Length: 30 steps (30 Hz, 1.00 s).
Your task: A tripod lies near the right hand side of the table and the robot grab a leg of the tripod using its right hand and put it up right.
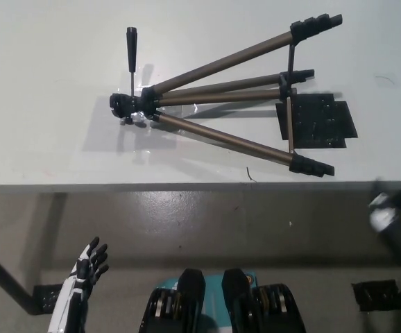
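Bronze-toned, satin metal-legged tripod [218,104] with matt black plastic head and feet; smooth pale matt table [48,139]; black patch of glossy tape [318,125].

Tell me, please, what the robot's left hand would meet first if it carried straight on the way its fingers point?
Probably the table's near edge. The left hand is open, pointing up-picture below it; depth is unclear, so it might pass underneath.

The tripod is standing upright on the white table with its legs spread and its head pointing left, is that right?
Not quite. The tripod is lying on its side on the white table, not standing upright. The rest holds: its legs are spread and its head points to picture left. The head view shows this. The left hand hangs low beside the table, holding nothing.
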### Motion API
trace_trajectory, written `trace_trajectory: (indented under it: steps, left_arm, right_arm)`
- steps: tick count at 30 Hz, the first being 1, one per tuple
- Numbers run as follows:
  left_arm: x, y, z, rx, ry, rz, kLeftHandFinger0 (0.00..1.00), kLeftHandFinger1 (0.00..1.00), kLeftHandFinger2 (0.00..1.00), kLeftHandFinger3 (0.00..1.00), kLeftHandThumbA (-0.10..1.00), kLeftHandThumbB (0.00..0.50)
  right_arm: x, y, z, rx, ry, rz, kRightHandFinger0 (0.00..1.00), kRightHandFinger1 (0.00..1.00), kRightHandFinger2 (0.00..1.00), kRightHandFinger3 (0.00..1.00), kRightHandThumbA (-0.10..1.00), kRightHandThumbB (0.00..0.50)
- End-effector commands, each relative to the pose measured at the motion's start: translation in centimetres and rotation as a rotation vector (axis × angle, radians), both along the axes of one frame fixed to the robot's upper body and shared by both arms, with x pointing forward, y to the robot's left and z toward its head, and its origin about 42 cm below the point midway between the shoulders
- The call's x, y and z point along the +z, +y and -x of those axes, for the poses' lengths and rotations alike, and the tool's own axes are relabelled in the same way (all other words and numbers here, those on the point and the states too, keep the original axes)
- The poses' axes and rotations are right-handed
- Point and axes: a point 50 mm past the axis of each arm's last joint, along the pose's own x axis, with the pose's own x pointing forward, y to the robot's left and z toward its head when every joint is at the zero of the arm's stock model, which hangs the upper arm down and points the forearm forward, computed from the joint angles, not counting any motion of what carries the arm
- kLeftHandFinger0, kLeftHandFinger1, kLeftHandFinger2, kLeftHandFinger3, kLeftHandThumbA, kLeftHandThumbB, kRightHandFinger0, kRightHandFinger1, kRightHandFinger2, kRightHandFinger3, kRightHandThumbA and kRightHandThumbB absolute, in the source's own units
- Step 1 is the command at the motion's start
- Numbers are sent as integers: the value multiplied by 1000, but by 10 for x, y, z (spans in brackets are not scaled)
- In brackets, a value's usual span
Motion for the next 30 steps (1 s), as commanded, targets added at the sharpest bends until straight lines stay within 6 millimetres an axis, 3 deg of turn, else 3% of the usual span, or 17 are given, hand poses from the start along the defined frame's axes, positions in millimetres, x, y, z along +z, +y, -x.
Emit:
trace_trajectory:
  steps: [1, 3, 7, 9, 11, 15, 18, 22, 25, 28, 29, 30]
  left_arm:
    - [15, 4, -7, -23, -86, -17, 1000, 1000, 1000, 1000, 1000, 115]
    - [14, 5, -7, -24, -78, -21, 1000, 1000, 1000, 1000, 1000, 139]
    - [10, 5, -6, -21, -82, -20, 1000, 1000, 1000, 1000, 1000, 141]
    - [9, 5, -5, -21, -82, -21, 1000, 1000, 1000, 1000, 1000, 132]
    - [8, 5, -3, -23, -76, -17, 1000, 1000, 1000, 1000, 1000, 132]
    - [7, 5, -2, -24, -73, -14, 1000, 1000, 1000, 1000, 1000, 138]
    - [2, 3, 4, -23, -60, -10, 1000, 1000, 1000, 1000, 1000, 148]
    - [-1, 3, 3, -24, -55, -11, 1000, 1000, 1000, 1000, 1000, 117]
    - [1, 2, -2, -30, -53, -16, 1000, 1000, 1000, 1000, 1000, 127]
    - [-1, 0, 1, -25, -42, -21, 1000, 1000, 1000, 1000, 1000, 167]
    - [-3, 1, 2, -22, -36, -21, 1000, 1000, 1000, 1000, 1000, 120]
    - [-4, 1, 2, -22, -34, -22, 1000, 1000, 1000, 1000, 1000, 115]
  right_arm:
    - [77, -6, -5, -95, -84, 160, 1000, 1000, 1000, 1000, 644, 238]
    - [118, -7, -18, -93, -88, 251, 1000, 1000, 1000, 1000, 762, 330]
    - [198, -1, -52, -69, -107, 490, 1000, 1000, 1000, 1000, 925, 431]
    - [226, 7, -74, -82, -93, 617, 1000, 1000, 1000, 1000, 996, 461]
    - [248, 19, -99, -88, -52, 727, 1000, 1000, 1000, 1000, 1000, 497]
    - [279, 49, -140, -81, 26, 879, 1000, 1000, 1000, 1000, 1000, 500]
    - [289, 73, -165, -80, 108, 989, 1000, 1000, 1000, 1000, 1000, 500]
    - [297, 107, -199, -59, 209, 1092, 1000, 1000, 1000, 1000, 902, 500]
    - [301, 134, -224, -52, 294, 1167, 1000, 1000, 1000, 1000, 837, 500]
    - [290, 152, -240, -43, 349, 1235, 1000, 1000, 1000, 1000, 823, 500]
    - [281, 164, -247, -41, 378, 1292, 1000, 1000, 1000, 1000, 841, 500]
    - [275, 172, -250, -45, 399, 1328, 1000, 1000, 1000, 1000, 841, 500]
